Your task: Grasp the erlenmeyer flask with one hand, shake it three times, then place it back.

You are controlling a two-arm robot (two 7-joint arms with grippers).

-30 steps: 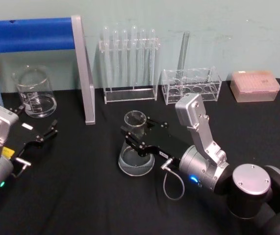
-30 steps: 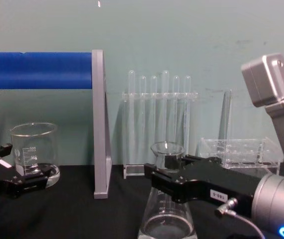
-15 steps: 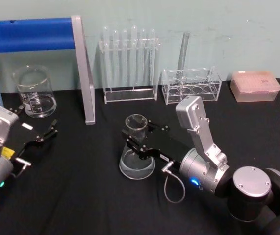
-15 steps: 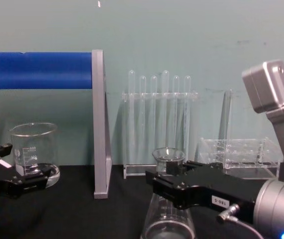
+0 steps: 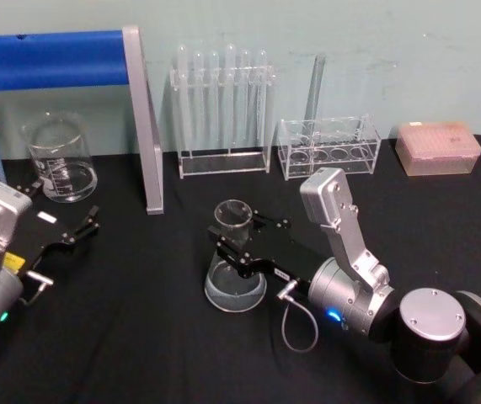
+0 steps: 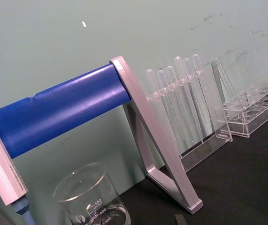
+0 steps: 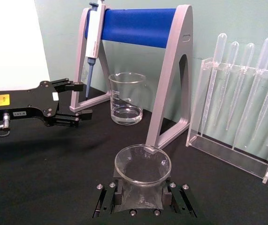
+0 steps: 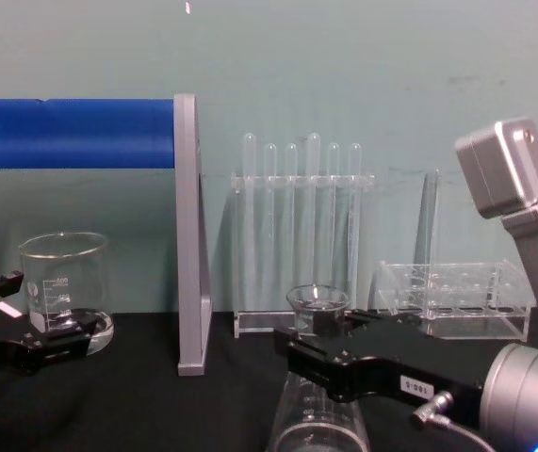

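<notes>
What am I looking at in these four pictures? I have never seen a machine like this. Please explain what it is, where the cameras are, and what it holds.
This is a robot with two arms; each ends in a black gripper. One camera looks down from its head, one looks forward from its chest, and one sits on each wrist.

On the black table stand a glass beaker, a blue-and-grey stand, a rack of test tubes, a second clear rack and a pink box.

The right gripper has its jaws closed around the neck of the erlenmeyer flask, a cone-shaped glass bottle. Whether its base touches the table, I cannot tell. The left gripper waits open near the beaker, holding nothing.
</notes>
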